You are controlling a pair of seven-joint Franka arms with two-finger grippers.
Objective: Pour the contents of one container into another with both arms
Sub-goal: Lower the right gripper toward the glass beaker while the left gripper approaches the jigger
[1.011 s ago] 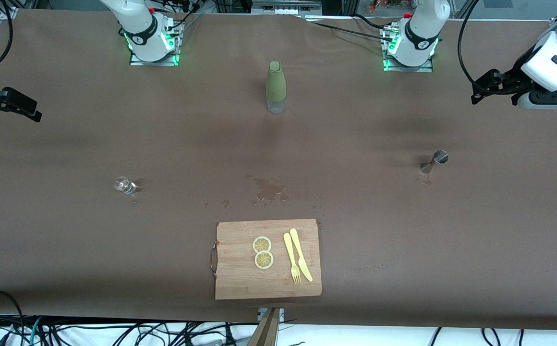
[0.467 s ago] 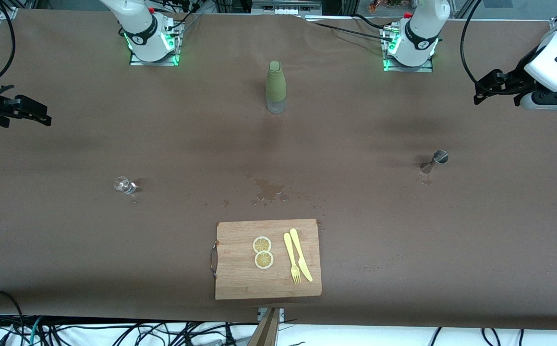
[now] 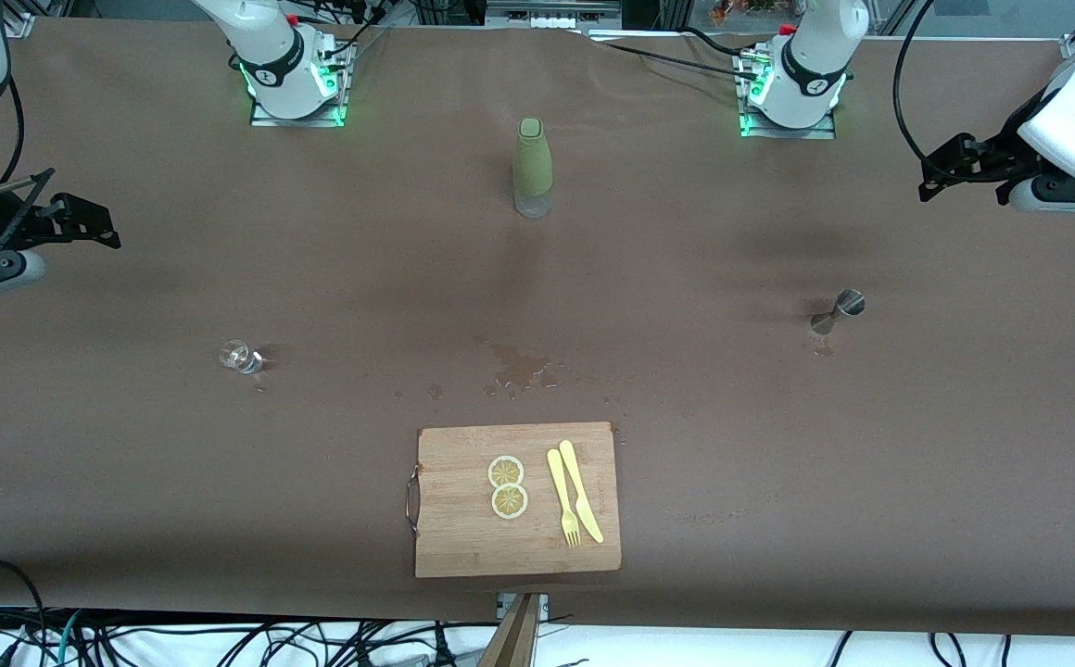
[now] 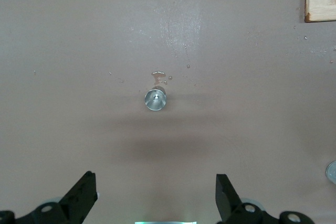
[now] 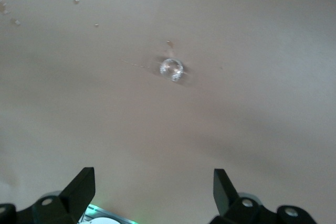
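Note:
A small clear glass (image 3: 241, 357) stands toward the right arm's end of the table and shows in the right wrist view (image 5: 172, 69). Above the table edge at that end hangs my right gripper (image 3: 97, 227) (image 5: 152, 190), open and empty, apart from the glass. A metal jigger (image 3: 840, 309) stands toward the left arm's end and shows from above (image 4: 155, 99). My left gripper (image 3: 941, 171) (image 4: 154, 198) hovers open and empty over that end, well clear of the jigger. A green bottle (image 3: 533, 167) stands upright between the two bases.
A wooden cutting board (image 3: 463, 537) near the front camera carries two lemon slices (image 3: 507, 486), a yellow knife (image 3: 582, 500) and a fork (image 3: 563, 509). A wet spill (image 3: 519, 366) lies mid-table, with drops beside the jigger and the glass.
My right gripper has swung inward over the table edge toward the glass. The left gripper has shifted only slightly. Nothing on the table has moved.

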